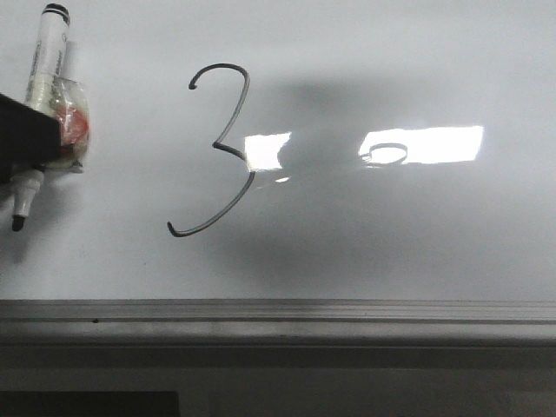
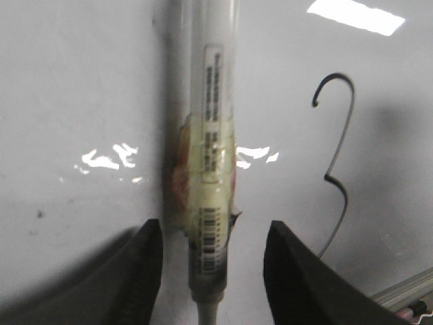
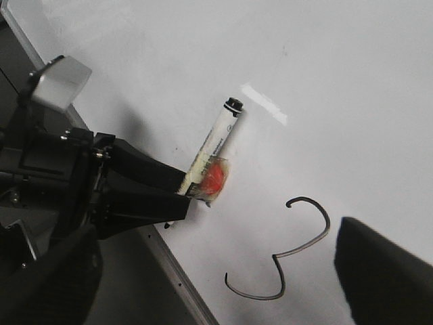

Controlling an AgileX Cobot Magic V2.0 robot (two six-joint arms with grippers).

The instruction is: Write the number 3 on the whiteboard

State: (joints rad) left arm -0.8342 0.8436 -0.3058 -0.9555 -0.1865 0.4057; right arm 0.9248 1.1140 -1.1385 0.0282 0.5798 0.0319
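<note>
One number 3 (image 1: 217,152) stands upright left of centre on the whiteboard (image 1: 391,243) in front view; left wrist view shows the left gripper (image 2: 213,261) open around the marker (image 2: 211,135); right gripper's state: cannot tell.

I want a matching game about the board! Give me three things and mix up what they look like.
Things:
1. number 3
2. marker
3. whiteboard

Looks:
A. glossy white, with bright light patches shining on it
B. thin dark curvy line, already drawn
C. white tube with a black cap, between the left gripper's open fingers

Pairs: 1-B, 2-C, 3-A
</note>
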